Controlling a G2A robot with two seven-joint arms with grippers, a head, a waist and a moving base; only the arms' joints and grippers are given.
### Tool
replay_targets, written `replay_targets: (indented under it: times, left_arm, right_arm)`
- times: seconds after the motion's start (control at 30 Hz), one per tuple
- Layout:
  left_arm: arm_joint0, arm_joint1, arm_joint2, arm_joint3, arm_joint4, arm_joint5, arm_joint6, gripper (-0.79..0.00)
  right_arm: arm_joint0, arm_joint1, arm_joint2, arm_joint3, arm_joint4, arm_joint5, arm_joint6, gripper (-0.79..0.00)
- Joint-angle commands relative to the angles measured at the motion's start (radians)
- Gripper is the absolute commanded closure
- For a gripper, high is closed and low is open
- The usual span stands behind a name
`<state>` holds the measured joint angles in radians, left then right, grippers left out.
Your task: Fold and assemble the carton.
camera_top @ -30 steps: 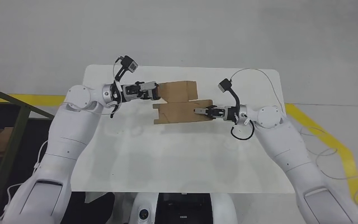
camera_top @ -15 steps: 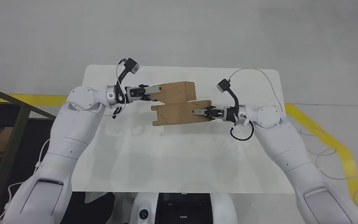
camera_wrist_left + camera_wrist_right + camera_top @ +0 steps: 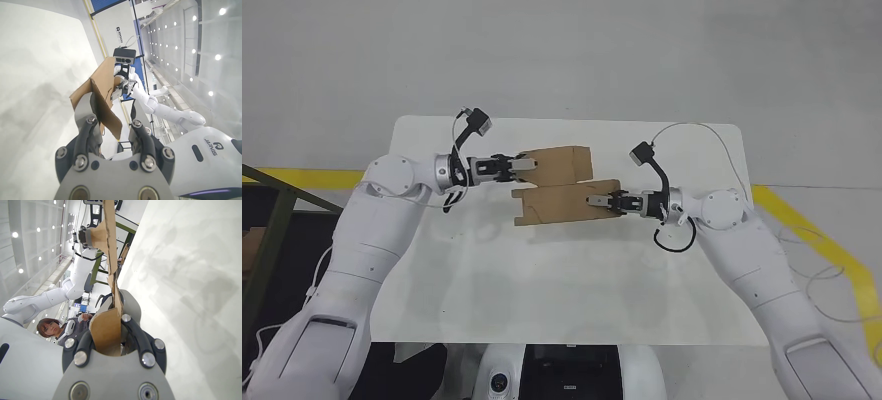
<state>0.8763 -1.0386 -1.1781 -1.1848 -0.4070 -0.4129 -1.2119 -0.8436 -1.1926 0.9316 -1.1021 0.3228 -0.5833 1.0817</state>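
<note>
The left gripper (image 3: 526, 162) has its fingers spread astride the left edge of the flat brown cardboard carton (image 3: 562, 185), which is over the far centre of the white table (image 3: 542, 290). The right gripper (image 3: 594, 199) pinches the carton's right flap, one fingertip in plain view on top of the cardboard.

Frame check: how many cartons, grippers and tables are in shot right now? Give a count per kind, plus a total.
carton: 1
grippers: 2 (left gripper, right gripper)
table: 1
Total: 4
</note>
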Motion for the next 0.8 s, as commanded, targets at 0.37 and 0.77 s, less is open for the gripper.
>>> replay_targets:
  times: [0.37,0.77]
  left_arm:
    - [-0.006,0.000,0.011,0.004,0.065,-0.005,0.053,-0.191]
    - [-0.011,-0.001,0.020,0.013,0.069,0.005,0.066,0.000]
  right_arm:
    - [-0.007,0.002,0.007,-0.018,-0.016,0.006,-0.004,0.000]
    - [-0.011,0.003,0.010,-0.037,-0.028,0.013,-0.006,0.000]
